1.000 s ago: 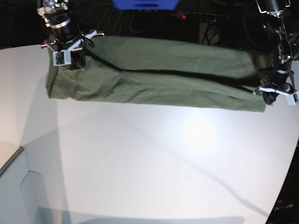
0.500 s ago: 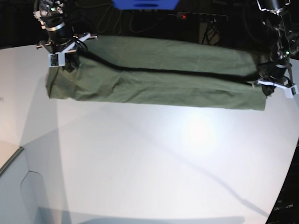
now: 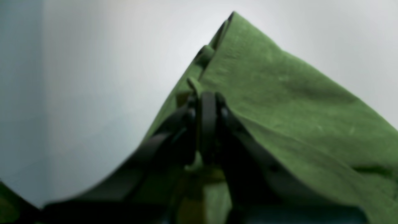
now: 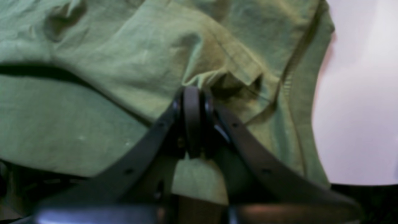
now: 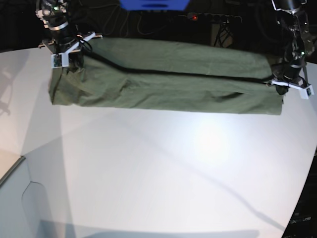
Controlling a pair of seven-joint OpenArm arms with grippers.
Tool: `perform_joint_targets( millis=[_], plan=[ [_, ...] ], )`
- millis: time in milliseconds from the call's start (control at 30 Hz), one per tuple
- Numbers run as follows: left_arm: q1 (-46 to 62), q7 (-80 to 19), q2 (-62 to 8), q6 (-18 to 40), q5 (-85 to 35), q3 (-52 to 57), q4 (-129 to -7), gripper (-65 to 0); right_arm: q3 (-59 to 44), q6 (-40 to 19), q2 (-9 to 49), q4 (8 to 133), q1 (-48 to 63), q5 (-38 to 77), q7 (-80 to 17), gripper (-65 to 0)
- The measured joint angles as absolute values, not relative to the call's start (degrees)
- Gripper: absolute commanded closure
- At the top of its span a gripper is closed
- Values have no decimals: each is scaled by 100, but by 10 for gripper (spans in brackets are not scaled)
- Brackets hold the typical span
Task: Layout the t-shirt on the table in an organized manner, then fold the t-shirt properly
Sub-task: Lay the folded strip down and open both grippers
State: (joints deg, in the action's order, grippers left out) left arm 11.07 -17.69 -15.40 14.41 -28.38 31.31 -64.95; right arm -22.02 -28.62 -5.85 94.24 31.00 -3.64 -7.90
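Because each end is pinched and pulled away from the other, the t-shirt [image 5: 163, 82] stretches as a long olive band across the far side of the table [image 5: 163, 168], doubled over on itself, with a dark gap running lengthwise between its upper layer and the lower one. From where I stand the lower edge looks to lie on or just above the white surface, though I can't tell which; the upper part rises toward the two grippers. Holding it taut like that seems meant to pull the wrinkles out and square the cloth before it is laid flat.

At the end on the left of the base view, the right gripper [image 4: 192, 93] is clamped on a bunched fold of fabric near a stitched hem, jaws pressed together with cloth between them. At the opposite end the left gripper [image 3: 206, 99] has its jaws closed on the cloth's edge, and the fabric beyond it lies flat out to the corner.

My guess is the layout step is in hand, with the folding proper yet to come. Beyond the table the room is dark, with cables and a blue box [image 5: 153, 4] at the back.
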Motion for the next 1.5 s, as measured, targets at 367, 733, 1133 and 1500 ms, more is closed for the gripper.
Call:
perform_joint_targets(
  millis=[367, 733, 1133, 1500],
  plan=[
    [1107, -1767, -1540, 1441, -2838, 3131, -6495, -44, -3205, -2849, -716, 9450, 2827, -405, -1564, -376],
    [1109, -1791, -1540, 1441, -2838, 3131, -6495, -98, -3861, -2864, -943, 10001, 2556, -381, -1719, -377],
    [1111, -1802, -1619, 1441, -2836, 3131, -6501, -387, -2429, -3127, -923, 9677, 2567, -384, -1682, -377],
    [1109, -1791, -1826, 1439, -2858, 3140, -6517, -415, -2447, -3111, -891, 8479, 2130, -270, -1393, -377]
  ],
)
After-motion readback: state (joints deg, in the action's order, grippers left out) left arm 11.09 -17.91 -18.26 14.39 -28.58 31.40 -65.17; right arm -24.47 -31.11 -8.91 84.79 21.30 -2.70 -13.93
